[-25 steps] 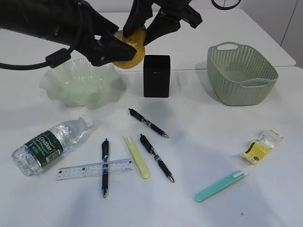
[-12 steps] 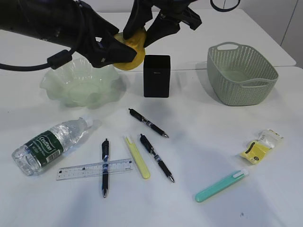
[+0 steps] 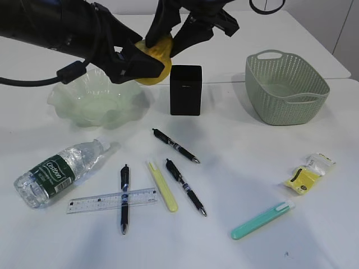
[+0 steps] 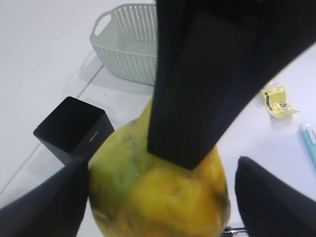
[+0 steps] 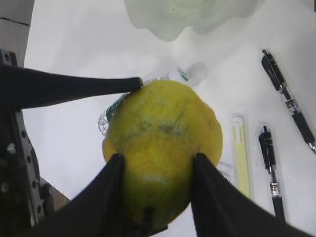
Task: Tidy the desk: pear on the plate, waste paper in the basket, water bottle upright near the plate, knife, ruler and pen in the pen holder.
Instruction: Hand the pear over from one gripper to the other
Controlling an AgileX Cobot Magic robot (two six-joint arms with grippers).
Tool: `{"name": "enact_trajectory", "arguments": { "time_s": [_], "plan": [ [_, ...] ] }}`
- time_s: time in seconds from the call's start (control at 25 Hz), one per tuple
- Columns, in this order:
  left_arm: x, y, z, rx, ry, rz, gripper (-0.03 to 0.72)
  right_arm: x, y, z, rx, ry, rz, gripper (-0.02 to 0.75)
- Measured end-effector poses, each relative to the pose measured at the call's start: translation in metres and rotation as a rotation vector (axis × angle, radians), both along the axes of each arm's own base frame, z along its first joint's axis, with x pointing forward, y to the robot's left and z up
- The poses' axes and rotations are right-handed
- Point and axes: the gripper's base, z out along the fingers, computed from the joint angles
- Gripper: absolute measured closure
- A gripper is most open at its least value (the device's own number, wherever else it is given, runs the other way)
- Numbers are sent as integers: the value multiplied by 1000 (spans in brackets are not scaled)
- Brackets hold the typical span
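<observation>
Pear handover: right gripper (image 5: 154,190) clamps pear (image 5: 163,148); left gripper (image 4: 158,197) straddles it, fingers spread. Next: left closes, right releases, carry to plate (image 3: 95,101).

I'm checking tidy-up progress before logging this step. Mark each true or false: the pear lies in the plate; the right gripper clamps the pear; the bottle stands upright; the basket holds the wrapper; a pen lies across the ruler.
1. False: the pear is held in the air, beside the plate.
2. True: the right gripper clamps it.
3. False: the bottle lies on its side.
4. False: the wrapper lies on the desk, outside the basket.
5. True: a pen crosses the ruler.
</observation>
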Motion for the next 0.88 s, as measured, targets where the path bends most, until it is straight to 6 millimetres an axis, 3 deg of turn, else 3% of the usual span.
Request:
{"name": "enact_trajectory", "arguments": {
  "time_s": [0.48, 0.88],
  "plan": [
    [1, 0, -1, -3, 2, 12, 15, -1, 1, 1, 16, 7, 3, 425],
    [3, -1, -4, -5, 13, 14, 86, -1, 1, 1, 15, 6, 3, 424]
  ]
}}
